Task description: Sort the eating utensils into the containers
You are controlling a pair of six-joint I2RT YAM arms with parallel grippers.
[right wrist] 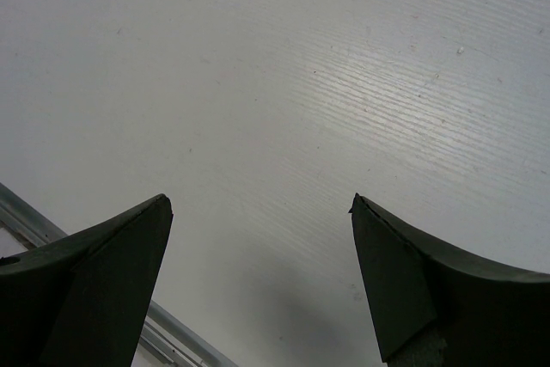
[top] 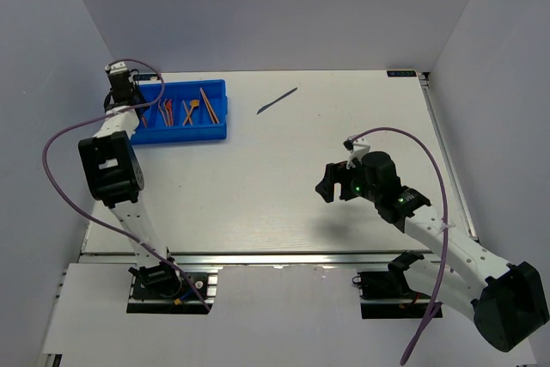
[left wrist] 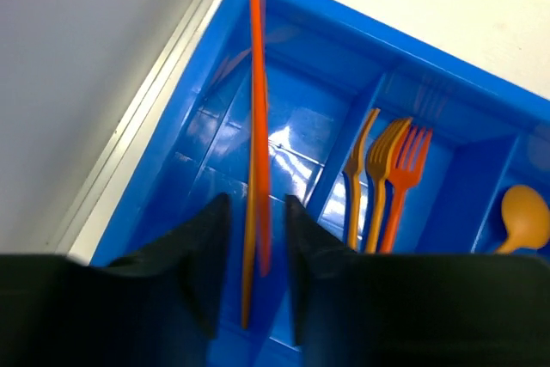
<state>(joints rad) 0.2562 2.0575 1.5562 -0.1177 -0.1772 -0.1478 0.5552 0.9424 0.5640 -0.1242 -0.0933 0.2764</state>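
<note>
The left gripper (left wrist: pixel 256 204) hangs over the left end of the blue tray (top: pixel 216 131), which sits at the far left of the table (top: pixel 258 186). Its fingers (left wrist: pixel 202 255) stand narrowly apart, with a long orange stick (left wrist: pixel 258 109) running up between them. In the left wrist view a thin strip of blue shows on either side of the stick, so the fingers do not clamp it. A second, paler orange stick (left wrist: pixel 247 290) lies just beside and below it, in the tray's end compartment.

In the next compartment, past a blue divider, three forks lie side by side with their tines pointing the same way: two orange-yellow forks (left wrist: pixel 369 178) and a redder fork (left wrist: pixel 406 178). One compartment further, the bowl of an orange spoon (left wrist: pixel 524 217) shows at the picture's edge. From above, more orange sticks (top: pixel 206 102) lie in the tray's right end.

A dark knife (top: pixel 277 100) lies alone on the table, to the right of the tray and well apart from it.

The right gripper (top: pixel 329 185) hovers over bare table, well apart from the tray and the knife, its fingers (right wrist: pixel 94 272) spread wide and holding nothing.
</note>
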